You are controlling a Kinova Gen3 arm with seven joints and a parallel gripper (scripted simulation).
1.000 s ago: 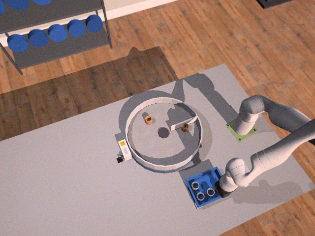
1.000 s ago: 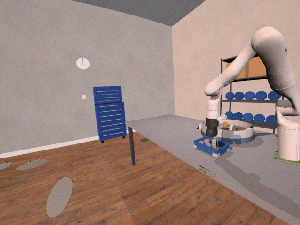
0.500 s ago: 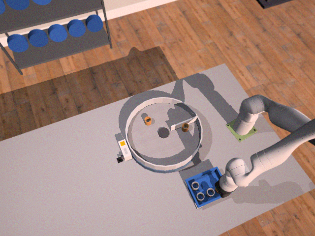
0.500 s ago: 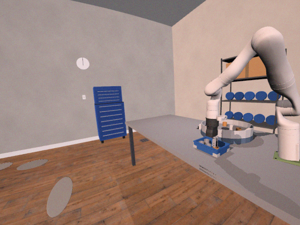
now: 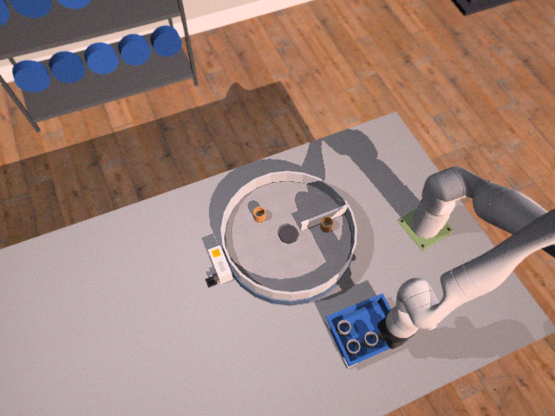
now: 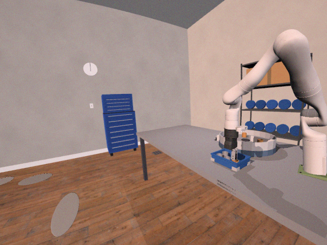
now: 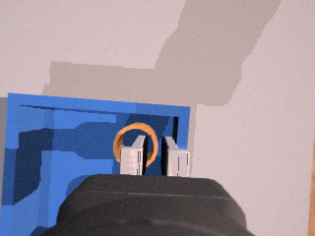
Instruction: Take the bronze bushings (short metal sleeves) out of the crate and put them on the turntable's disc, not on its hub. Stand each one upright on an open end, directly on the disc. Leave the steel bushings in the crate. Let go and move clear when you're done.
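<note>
From the left of the top view, a white box with a yellow label [image 5: 220,264] stands against the outside of a round, white-walled turntable [image 5: 290,295] [image 6: 263,146]. Inside the wall, on the grey disc, a short orange bronze bushing [image 5: 259,217] [image 6: 244,135] stands upright, with room between it and the dark central hub [image 5: 288,233] [image 6: 245,140]. Right of the hub, a second upright bronze bushing [image 5: 326,227] [image 6: 260,140] stands just beside a straight white divider [image 5: 324,217] that reaches inward from the wall.

Near the turntable's lower right edge, a strip of grey tabletop [image 5: 251,349] [image 6: 179,147] separates it from a blue rectangular crate [image 5: 355,306] [image 6: 223,163] [image 7: 98,101]. Three grey steel bushings [image 5: 337,327] [image 5: 347,347] [image 5: 365,341] sit toward the crate's left side. At its right end, a third bronze bushing [image 6: 235,160] [image 7: 137,126] is still in the crate. The jaws [image 5: 384,334] [image 6: 234,155] are down over it, slightly spread: one finger over the ring's opening, the other outside, close to the crate's end wall.

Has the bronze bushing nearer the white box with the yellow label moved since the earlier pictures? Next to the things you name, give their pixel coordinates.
Yes, slightly: in the top view, the bronze bushing [image 5: 258,217] [image 6: 244,135] has shifted toward the white box [image 5: 220,267] [image 6: 218,136].
</note>
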